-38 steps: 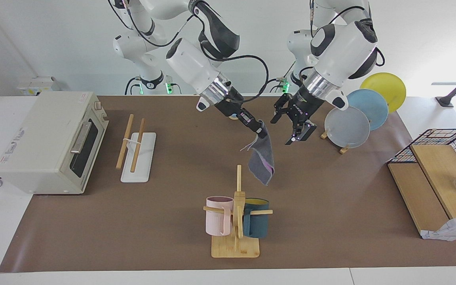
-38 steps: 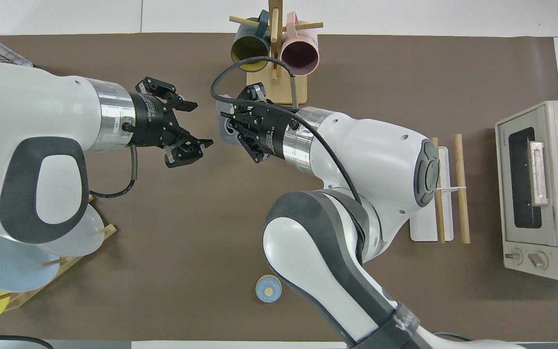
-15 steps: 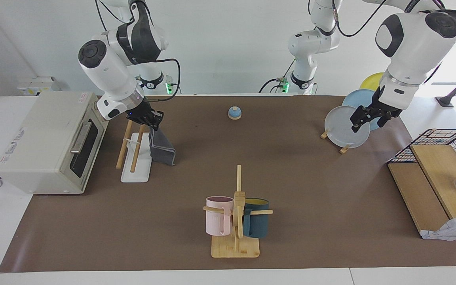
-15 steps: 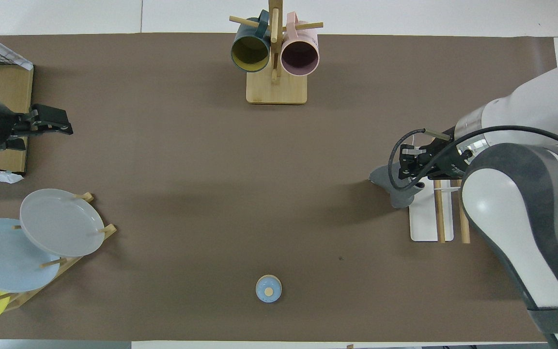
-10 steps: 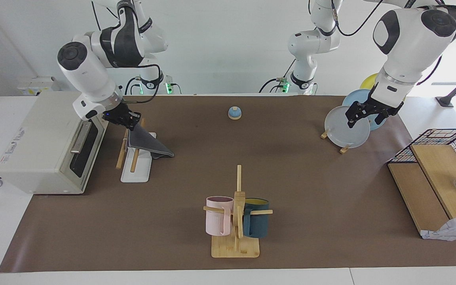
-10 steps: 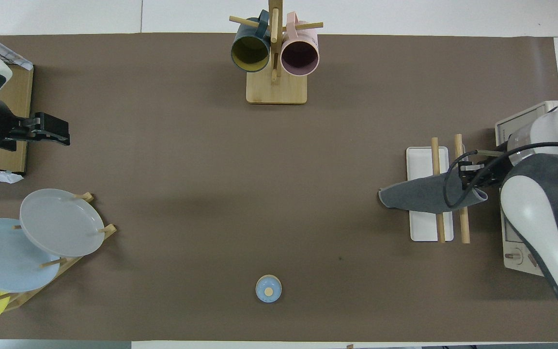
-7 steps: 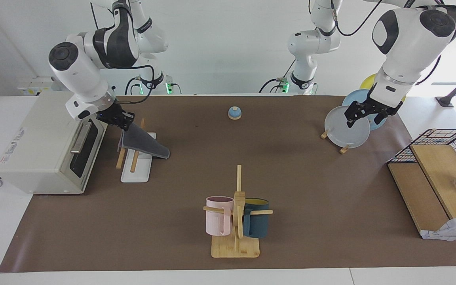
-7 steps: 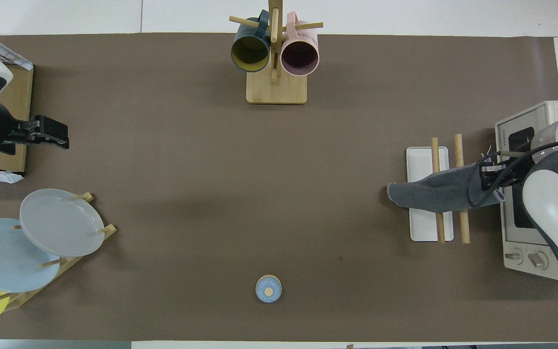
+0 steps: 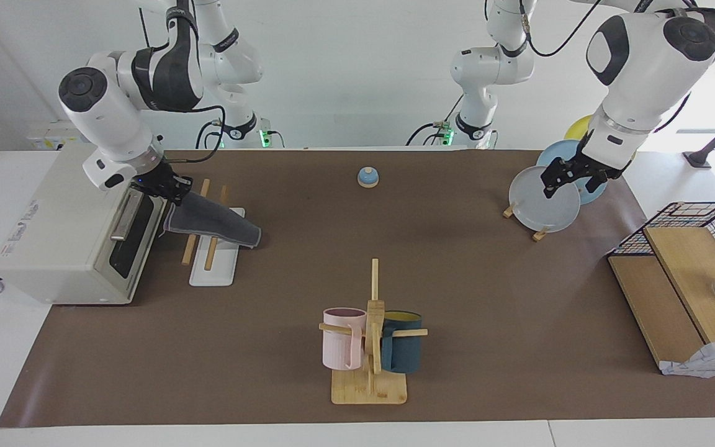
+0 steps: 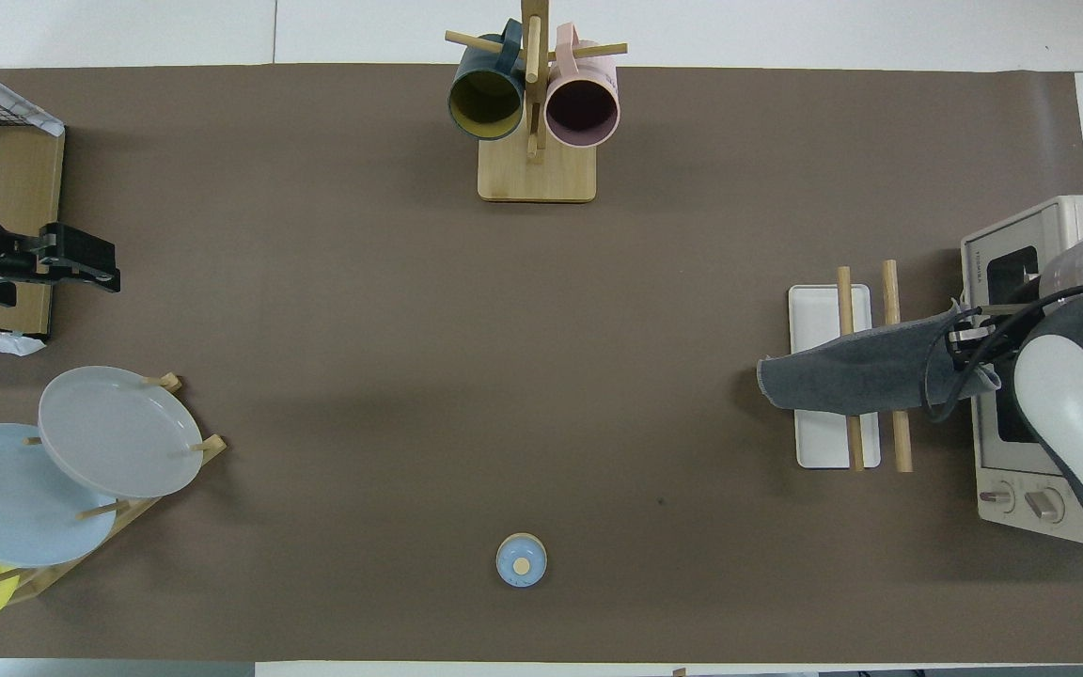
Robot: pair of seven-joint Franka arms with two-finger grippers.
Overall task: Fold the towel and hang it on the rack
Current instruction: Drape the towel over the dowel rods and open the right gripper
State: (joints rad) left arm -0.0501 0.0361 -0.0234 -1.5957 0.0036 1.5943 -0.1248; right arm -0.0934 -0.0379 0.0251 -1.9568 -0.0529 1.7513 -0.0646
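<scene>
The towel (image 9: 215, 223) shows its dark grey face and lies across both wooden rods of the rack (image 9: 220, 264). One end hangs past the rack's white base toward the table's middle. My right gripper (image 9: 169, 188) is shut on the towel's other end and holds it over the gap between the rack and the toaster oven. In the overhead view the towel (image 10: 866, 371) crosses the rack (image 10: 824, 306) about midway along its rods, with the right gripper (image 10: 960, 343) beside the oven door. My left gripper (image 9: 571, 181) is open and empty, waiting by the wire basket; it also shows in the overhead view (image 10: 81, 259).
A toaster oven (image 9: 72, 217) stands right beside the rack at the right arm's end. A mug tree (image 9: 370, 335) with two mugs stands farther out mid-table. A small blue bell (image 9: 367, 177) lies near the robots. A plate stand (image 9: 547, 202) and a wire basket (image 9: 699, 226) are at the left arm's end.
My right gripper carried the towel from mid-table to the rack and dragged it across the rods toward the oven. My left arm withdrew to by the wire basket.
</scene>
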